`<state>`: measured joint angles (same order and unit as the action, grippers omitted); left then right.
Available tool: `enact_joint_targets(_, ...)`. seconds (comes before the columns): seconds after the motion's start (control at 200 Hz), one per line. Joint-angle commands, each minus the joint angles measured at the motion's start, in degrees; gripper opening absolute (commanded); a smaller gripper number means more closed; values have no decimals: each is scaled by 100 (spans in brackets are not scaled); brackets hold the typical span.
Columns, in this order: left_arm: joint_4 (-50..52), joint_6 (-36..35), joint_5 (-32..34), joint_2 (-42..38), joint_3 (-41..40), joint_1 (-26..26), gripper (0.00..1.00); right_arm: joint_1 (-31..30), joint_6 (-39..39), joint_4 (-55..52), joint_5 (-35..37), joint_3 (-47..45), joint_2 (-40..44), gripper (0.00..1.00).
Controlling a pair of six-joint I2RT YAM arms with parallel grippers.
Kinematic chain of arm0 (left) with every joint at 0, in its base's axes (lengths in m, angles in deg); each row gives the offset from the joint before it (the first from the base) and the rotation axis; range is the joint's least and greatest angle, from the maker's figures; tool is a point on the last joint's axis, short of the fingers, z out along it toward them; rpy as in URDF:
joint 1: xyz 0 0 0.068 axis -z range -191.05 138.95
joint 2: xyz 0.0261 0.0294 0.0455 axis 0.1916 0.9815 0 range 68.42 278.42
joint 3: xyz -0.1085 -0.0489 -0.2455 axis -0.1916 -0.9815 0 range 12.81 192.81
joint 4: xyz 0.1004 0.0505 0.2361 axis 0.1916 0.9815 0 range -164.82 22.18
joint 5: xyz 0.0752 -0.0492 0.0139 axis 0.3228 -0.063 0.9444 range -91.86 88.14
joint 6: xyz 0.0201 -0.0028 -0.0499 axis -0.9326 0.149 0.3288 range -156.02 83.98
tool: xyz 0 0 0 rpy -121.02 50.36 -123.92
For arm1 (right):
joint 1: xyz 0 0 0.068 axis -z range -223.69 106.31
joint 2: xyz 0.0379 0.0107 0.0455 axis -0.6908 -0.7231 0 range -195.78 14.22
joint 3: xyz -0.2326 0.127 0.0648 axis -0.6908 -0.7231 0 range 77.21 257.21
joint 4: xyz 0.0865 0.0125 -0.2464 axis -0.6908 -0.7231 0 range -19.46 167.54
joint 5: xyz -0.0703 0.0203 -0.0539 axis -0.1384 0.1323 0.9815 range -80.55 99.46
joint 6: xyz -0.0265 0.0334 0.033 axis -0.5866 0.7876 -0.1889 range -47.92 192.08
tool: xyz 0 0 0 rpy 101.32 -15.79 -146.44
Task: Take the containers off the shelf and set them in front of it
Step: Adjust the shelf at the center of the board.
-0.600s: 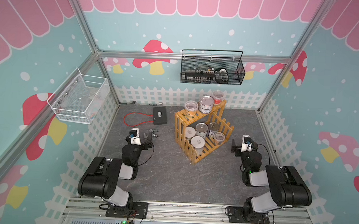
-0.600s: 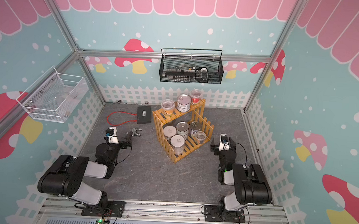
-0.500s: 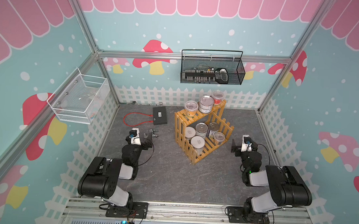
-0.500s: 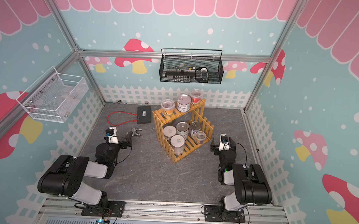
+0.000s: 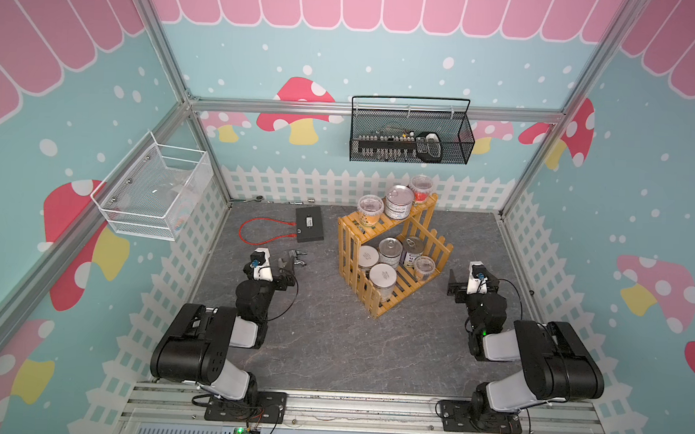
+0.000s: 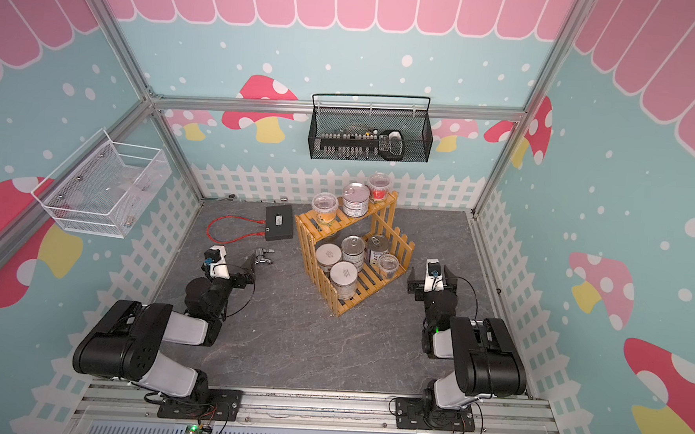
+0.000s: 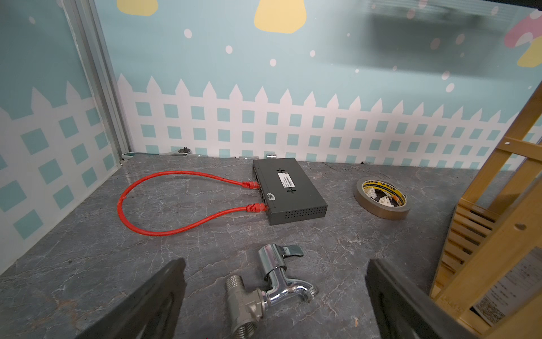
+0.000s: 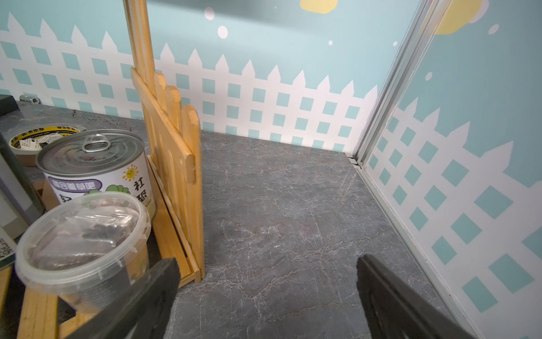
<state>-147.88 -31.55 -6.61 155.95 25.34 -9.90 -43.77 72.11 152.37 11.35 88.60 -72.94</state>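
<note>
The honey-yellow slatted shelf point(image 5: 428, 239) point(image 6: 393, 245) stands mid-table, turned at an angle, with several containers on it. Its upper tier holds a clear tub of orange contents point(image 5: 370, 209), a silver tin point(image 5: 399, 201) and a clear tub of red contents point(image 5: 421, 188). On the lower tier are two white-lidded cans point(image 5: 382, 278), pull-tab tins point(image 8: 96, 164) and a clear tub point(image 8: 82, 234). My left gripper point(image 5: 274, 265) point(image 7: 274, 268) rests low, left of the shelf, open and empty. My right gripper point(image 5: 473, 279) point(image 8: 267, 267) rests right of the shelf, open and empty.
A chrome faucet point(image 7: 269, 281) lies on the table just ahead of my left gripper's open fingers. Behind it sit a black switch box point(image 7: 289, 189) with a red cable loop point(image 7: 164, 205) and a tape roll point(image 7: 381, 199). Wire baskets point(image 5: 411, 135) point(image 5: 155, 193) hang on the walls.
</note>
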Motion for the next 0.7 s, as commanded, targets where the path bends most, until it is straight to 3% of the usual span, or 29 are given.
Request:
enact_joint_targets(0.0, 10, -43, -60, -25, 40, -29, 99, 16, 22, 79, 13, 56, -22, 100)
enact_joint_targets(0.12, -50, -69, 11, -446, -151, 12, 99, 12, -194, 164, -511, -119, 293, 100)
enact_joint_targets(0.32, 1131, -159, 644, -1737, -120, 438, 99, 10, -76, -1170, -810, -34, 1831, 99)
enact_joint_targets(0.52, 2688, 798, 657, -2815, 284, 787, 99, 8, -5, -2913, -1848, 602, 3003, 99)
enact_joint_targets(0.696, 4414, 1573, 806, -3435, 955, 1667, 99, 9, -357, -4477, -2533, 1662, 2884, 100)
